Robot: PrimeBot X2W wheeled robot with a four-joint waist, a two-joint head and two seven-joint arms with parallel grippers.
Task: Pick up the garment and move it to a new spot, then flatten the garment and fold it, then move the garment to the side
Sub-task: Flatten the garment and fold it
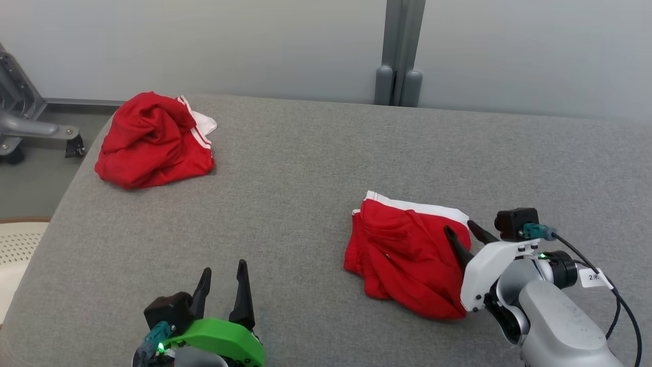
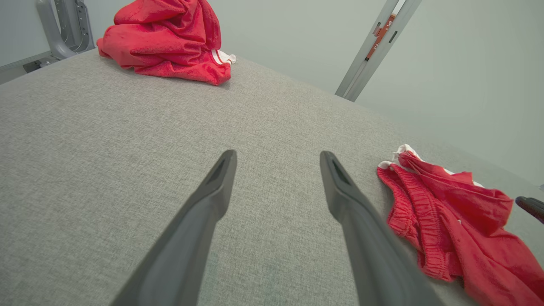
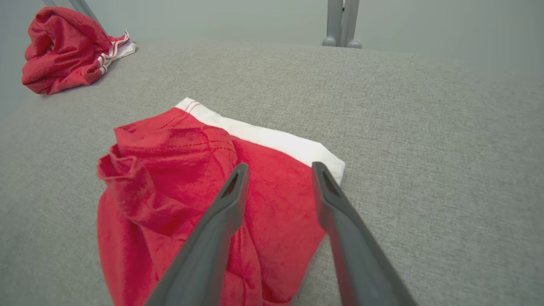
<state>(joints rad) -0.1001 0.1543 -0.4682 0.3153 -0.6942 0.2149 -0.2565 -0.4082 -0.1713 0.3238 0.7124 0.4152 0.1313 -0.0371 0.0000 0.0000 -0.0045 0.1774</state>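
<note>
Though bunched in loose folds, red garment (image 1: 402, 250) right of centre on grey surface (image 1: 305, 168), well apart from second red garment (image 1: 153, 140) at far left; soft, light, limp, likely to sag and unfold on lifting; best taken at white band (image 3: 263, 138) or a raised fold; right end effector (image 1: 460, 227) parted, empty, poised at garment's right edge; left end effector (image 1: 224, 267) wide, empty, over bare surface; fingertip contact with cloth unclear; near corner hidden behind right wrist (image 1: 496, 265).
</note>
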